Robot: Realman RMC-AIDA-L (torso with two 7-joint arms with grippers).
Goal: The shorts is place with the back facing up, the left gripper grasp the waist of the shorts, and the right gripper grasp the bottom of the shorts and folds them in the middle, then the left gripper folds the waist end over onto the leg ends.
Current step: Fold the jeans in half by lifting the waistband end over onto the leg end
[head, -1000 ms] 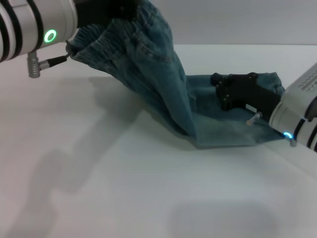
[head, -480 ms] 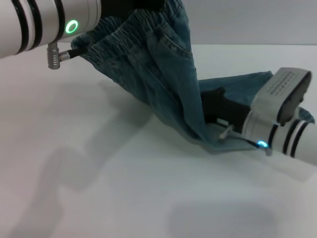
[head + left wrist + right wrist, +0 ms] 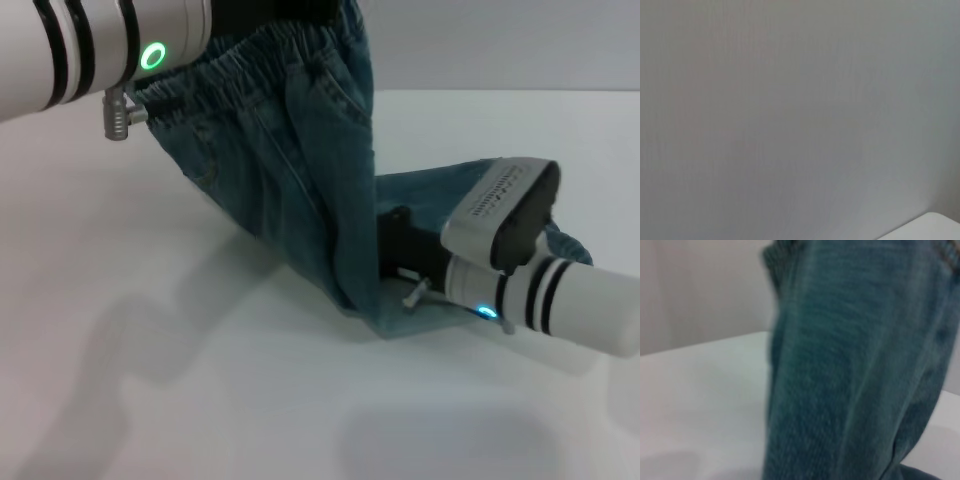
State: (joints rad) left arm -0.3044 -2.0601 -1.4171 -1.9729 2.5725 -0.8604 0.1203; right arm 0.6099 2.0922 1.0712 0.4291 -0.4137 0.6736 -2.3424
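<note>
The blue denim shorts [image 3: 290, 170] hang by their elastic waist from my left gripper [image 3: 285, 15], which is shut on the waistband at the top edge of the head view. The cloth slopes down to the leg ends [image 3: 445, 195], which lie flat on the white table [image 3: 200, 380]. My right gripper [image 3: 392, 245] lies low on the leg part, right behind the hanging cloth, which hides its tip. In the right wrist view the hanging denim [image 3: 855, 365] fills most of the picture, close up. The left wrist view holds a grey wall and a white table corner.
The white table [image 3: 700, 400] stretches bare to the left of and in front of the shorts. A grey wall [image 3: 500, 40] stands behind the table. A table corner [image 3: 935, 227] shows in the left wrist view.
My left gripper has carried the lifted waist to the right. My right arm has slid left along the leg part and turned, so its gripper now sits under the hanging cloth.
</note>
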